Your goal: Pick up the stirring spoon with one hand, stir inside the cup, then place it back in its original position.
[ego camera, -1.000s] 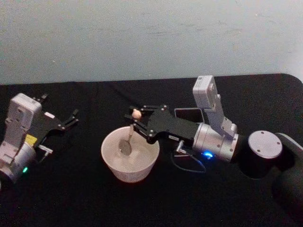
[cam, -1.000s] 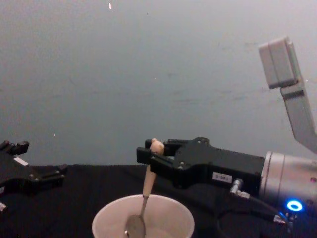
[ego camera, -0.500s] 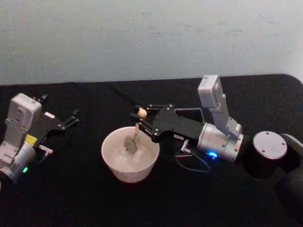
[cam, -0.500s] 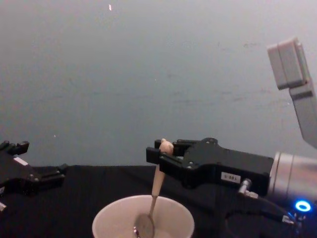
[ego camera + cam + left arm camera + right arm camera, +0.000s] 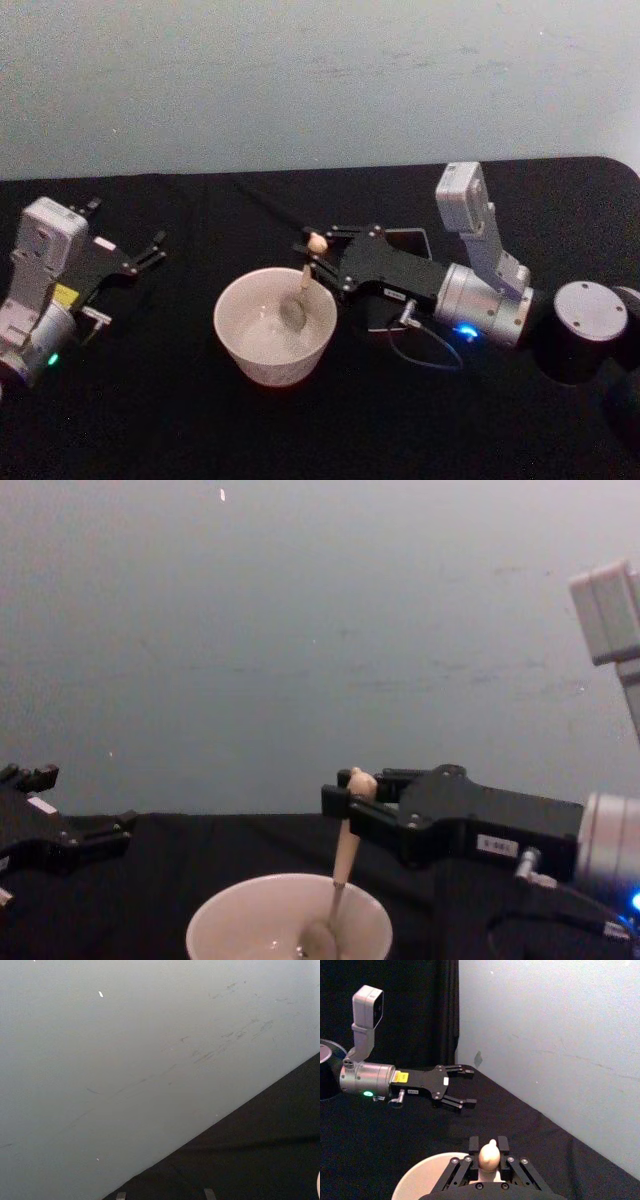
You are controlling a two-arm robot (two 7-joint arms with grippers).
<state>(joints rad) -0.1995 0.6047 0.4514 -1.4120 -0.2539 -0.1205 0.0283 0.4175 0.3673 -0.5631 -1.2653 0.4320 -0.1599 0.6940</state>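
The cream cup (image 5: 262, 348) stands mid-table, its rim also in the chest view (image 5: 230, 905) and the right wrist view (image 5: 415, 1177). My right gripper (image 5: 318, 252) is shut on the stirring spoon's beige handle just under the knob (image 5: 361, 781). The spoon (image 5: 302, 290) hangs nearly upright, its metal bowl (image 5: 318, 940) low inside the cup's right side. The knob (image 5: 489, 1155) sits between the fingers in the right wrist view. The dark square holder (image 5: 412, 239) is partly hidden behind the right gripper. My left gripper (image 5: 152, 250) rests open at the far left, also seen in the right wrist view (image 5: 459, 1087).
A black cloth (image 5: 150, 420) covers the table, with a pale wall (image 5: 300, 80) behind. A thin cable (image 5: 425, 350) hangs in a loop from the right wrist. A dark cylindrical joint (image 5: 588, 325) of the right arm sits at the far right.
My right gripper has carried the spoon rightward across the cup, from the left side to the right side of its inside. The left arm has not moved.
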